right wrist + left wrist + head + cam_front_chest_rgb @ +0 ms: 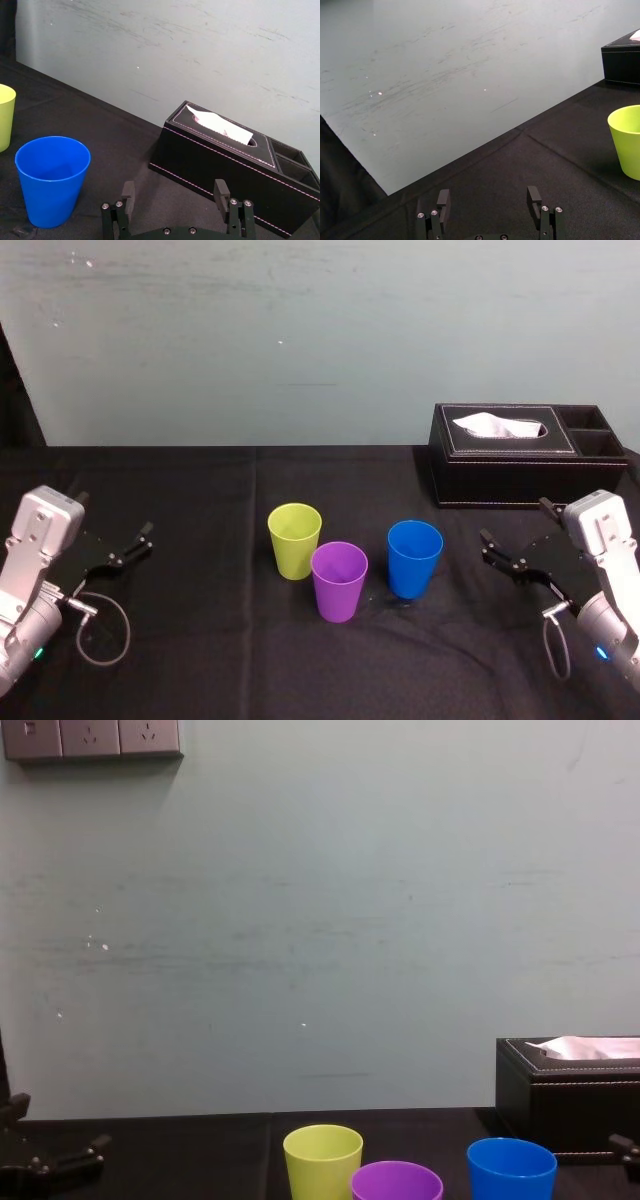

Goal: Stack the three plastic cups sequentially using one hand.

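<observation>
Standing mouth-up on the black tablecloth (200, 640) are all 3 plastic cups, none nested yet, so stacking hasn't begun. The yellow-green cup (295, 538) sits left of centre. The purple cup (339, 580) is just beside it and nearer the robot; whether they touch, I can't tell. The blue cup (414, 558) stands apart to the right. Each is a plain tapered tumbler with an open rim, so one should slide into the next.

The right gripper (175, 189) hovers low beside the blue cup, jaws spread wide and empty, likely poised for a first grab. The left gripper (490, 197) waits off to the left, jaws wide and empty too. Behind the blue cup is a black tissue box (525, 455), well clear of the cups.
</observation>
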### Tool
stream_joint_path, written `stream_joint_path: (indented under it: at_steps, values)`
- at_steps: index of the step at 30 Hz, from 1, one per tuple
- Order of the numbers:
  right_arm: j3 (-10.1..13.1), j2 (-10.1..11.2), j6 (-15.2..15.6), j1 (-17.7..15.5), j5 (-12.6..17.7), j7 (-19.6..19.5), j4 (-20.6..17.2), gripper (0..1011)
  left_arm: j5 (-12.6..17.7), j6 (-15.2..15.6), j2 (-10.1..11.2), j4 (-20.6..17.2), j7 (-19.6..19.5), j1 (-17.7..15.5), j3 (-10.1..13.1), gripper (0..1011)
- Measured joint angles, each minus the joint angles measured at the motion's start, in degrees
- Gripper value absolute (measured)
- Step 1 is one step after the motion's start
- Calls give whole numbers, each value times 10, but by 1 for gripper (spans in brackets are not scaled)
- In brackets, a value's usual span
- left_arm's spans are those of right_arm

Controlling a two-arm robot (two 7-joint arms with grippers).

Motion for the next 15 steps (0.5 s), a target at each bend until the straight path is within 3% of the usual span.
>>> stream_joint_path:
  at_steps: [15]
  values:
    - [0,0,0,0,0,0,0,1003,0,0,0,0,0,0,0,1000]
